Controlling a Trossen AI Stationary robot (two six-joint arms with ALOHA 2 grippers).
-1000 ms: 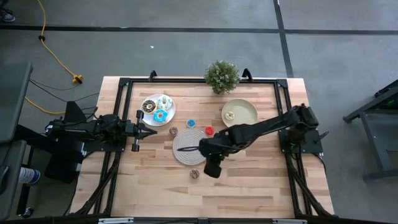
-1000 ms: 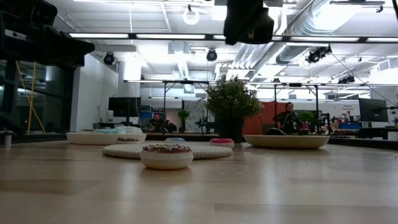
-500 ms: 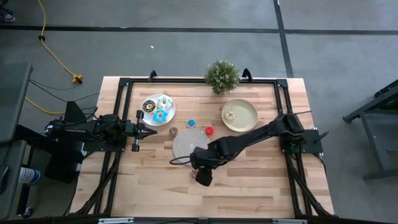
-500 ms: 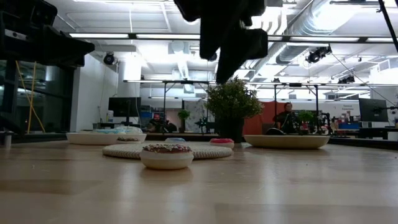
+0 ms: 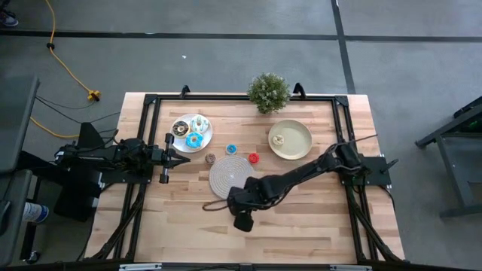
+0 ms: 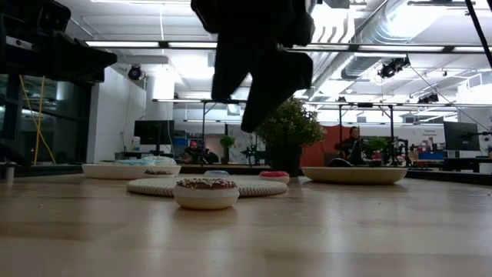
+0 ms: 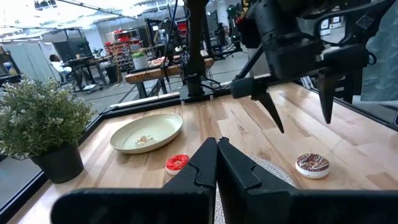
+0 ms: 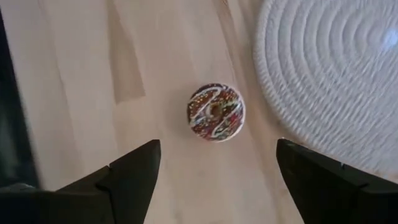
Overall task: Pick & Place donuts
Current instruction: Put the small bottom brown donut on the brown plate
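Observation:
A brown-iced donut (image 8: 216, 112) with white drizzle lies on the bare wood just off the near edge of the woven mat (image 5: 228, 173). My right gripper (image 8: 217, 150) hovers open above it, one finger on each side, clear of it; the low view shows the gripper (image 6: 238, 111) well above the donut (image 6: 206, 192). In the high view the right arm hides this donut. Other donuts: blue (image 5: 232, 149), red (image 5: 254, 158), brown (image 5: 211, 158), some on the white plate (image 5: 181, 120), one on the cream plate (image 5: 301, 147). My left gripper (image 5: 181, 159) waits shut at the table's left.
A potted plant (image 5: 268, 92) stands at the far edge. A black frame (image 5: 151, 102) runs around the tabletop. Bare wood lies along the near side of the table in front of the mat.
My right gripper has moved from over the mat toward the table's near edge and slightly left, and has sunk lower, coming over the brown-iced donut. Its fingers have opened. The donuts lie where they were.

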